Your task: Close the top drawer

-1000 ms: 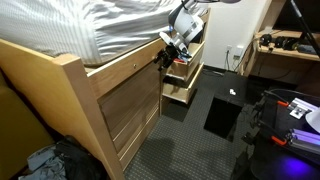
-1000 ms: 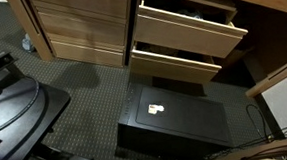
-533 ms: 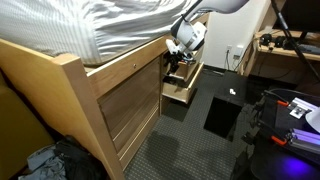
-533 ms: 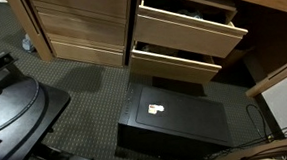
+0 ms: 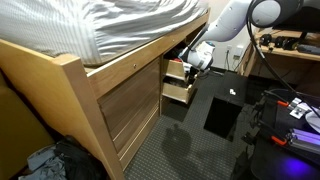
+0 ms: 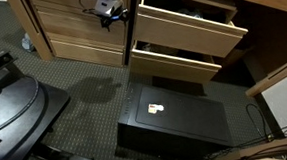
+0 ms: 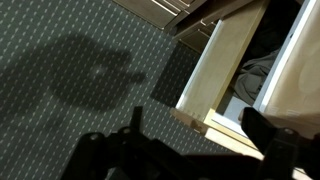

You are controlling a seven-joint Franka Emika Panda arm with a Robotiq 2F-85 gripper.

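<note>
The top drawer (image 6: 186, 29) is standing pulled out under the bed frame (image 5: 110, 110), above the lower drawer (image 6: 178, 66). The gripper (image 6: 107, 6) is hovering beside its corner, fingers (image 7: 270, 140) spread wide, empty. An off-centre push risks skewing it or catching the one below.

The white arm (image 5: 235, 20) angles down from the upper right, its gripper (image 5: 197, 62) held low, dark fingers (image 7: 268, 135) spread wide and gripping nothing.

A black box (image 6: 176, 118) stands just before the 2 jutting drawers (image 6: 186, 29); the carpet (image 6: 85, 99) beside it lies bare.
</note>
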